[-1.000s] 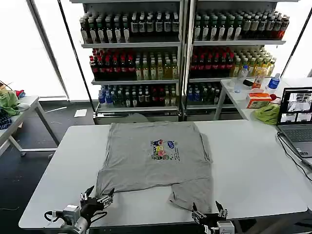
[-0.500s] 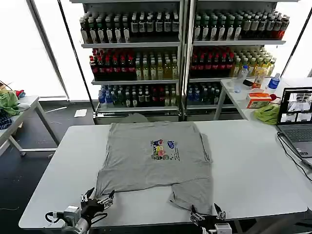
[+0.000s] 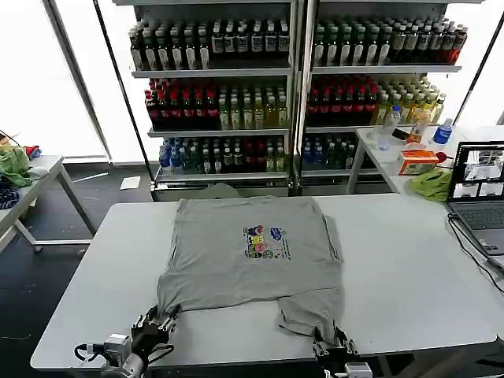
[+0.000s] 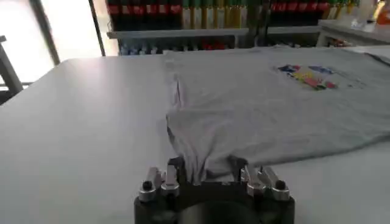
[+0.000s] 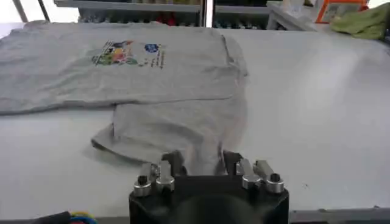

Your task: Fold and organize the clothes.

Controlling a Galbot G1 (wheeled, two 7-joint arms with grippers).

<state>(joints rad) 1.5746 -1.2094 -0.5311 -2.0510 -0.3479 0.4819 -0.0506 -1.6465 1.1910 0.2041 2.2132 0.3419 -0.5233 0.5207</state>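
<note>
The grey T-shirt is lying print-up on the white table, sleeves already folded in. The left gripper and right gripper are each pinching a near corner, fingers closed on cloth; lengthwise folding is remaining.

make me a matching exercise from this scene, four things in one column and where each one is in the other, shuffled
Things:
1. left hand
2. right hand
3. T-shirt
4. laptop

Places or states:
A. open on the table's right edge
B. shut on the shirt's near left corner
C. spread on the table, print facing up
D. shut on the shirt's near right corner

Pairs: 1-B, 2-D, 3-C, 4-A
</note>
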